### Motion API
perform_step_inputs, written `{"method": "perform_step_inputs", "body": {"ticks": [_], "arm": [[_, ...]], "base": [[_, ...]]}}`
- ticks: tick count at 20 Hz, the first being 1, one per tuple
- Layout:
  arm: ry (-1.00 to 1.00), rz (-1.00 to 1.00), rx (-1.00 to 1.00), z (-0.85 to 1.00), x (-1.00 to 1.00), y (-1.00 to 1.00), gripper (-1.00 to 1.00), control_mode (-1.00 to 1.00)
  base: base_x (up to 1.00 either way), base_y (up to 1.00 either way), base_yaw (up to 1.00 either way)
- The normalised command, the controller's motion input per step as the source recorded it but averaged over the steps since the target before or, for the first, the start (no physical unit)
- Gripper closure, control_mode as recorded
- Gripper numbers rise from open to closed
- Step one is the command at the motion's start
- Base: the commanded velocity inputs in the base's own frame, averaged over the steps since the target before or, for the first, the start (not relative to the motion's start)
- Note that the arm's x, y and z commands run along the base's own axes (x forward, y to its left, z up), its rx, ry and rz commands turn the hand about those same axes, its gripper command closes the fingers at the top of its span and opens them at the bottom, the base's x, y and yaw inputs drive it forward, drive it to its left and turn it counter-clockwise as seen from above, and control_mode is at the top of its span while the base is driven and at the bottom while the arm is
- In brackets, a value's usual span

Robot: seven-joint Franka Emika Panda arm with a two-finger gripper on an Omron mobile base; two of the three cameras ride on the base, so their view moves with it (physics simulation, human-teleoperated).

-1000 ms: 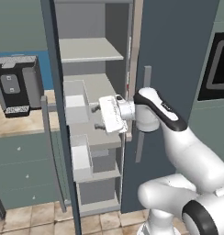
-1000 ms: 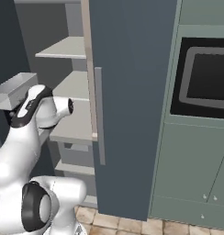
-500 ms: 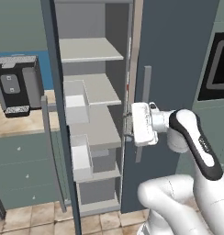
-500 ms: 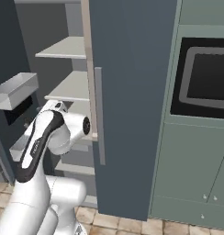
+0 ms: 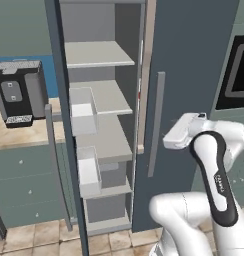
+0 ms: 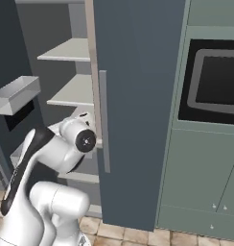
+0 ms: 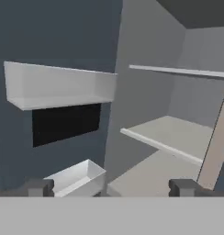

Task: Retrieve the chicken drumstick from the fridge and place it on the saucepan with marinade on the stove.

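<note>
The fridge (image 5: 194, 60) stands with its left door swung open and its right door (image 6: 138, 96) closed. Its pale grey shelves (image 5: 101, 97) (image 7: 169, 135) look bare. My gripper (image 5: 167, 141) hangs outside the compartment, in front of the closed door near its vertical handle (image 5: 155, 125), pointing left toward the shelves. In the hand view the gripper (image 7: 111, 187) is open, its fingertips (image 7: 38, 187) wide apart with nothing between them. The chicken drumstick, saucepan, marinade and stove are out of view.
White bins (image 5: 83, 111) (image 7: 58, 85) hang on the open left door. A black coffee machine (image 5: 19, 95) sits on the counter to the left. A built-in oven (image 6: 215, 81) and pale green cabinets (image 6: 200, 178) stand right of the fridge.
The arm has pulled back out of the fridge and swung right; the hand went from the middle shelves to in front of the closed right door. Nothing was picked up.
</note>
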Motion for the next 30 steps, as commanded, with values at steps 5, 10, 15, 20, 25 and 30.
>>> {"method": "perform_step_inputs", "body": {"ticks": [5,10,15,20,25,30], "arm": [[0.23,-0.42,0.00,0.00,0.13,-0.77,-1.00,-1.00],[0.09,-0.09,0.00,0.00,0.63,-0.07,-1.00,-1.00],[-0.04,0.00,0.00,0.00,0.51,-0.06,-1.00,-1.00],[-0.10,-0.02,0.00,0.00,0.50,-0.09,-1.00,-1.00],[-0.02,-0.05,0.00,0.00,0.70,-0.08,-1.00,-1.00],[0.00,-0.10,0.00,0.00,0.47,-0.43,-1.00,-1.00]], "base": [[0.00,0.00,0.00],[0.00,0.00,0.00],[0.00,0.00,0.00],[0.00,0.00,0.00],[0.00,0.00,0.00],[0.00,0.00,0.00]]}}
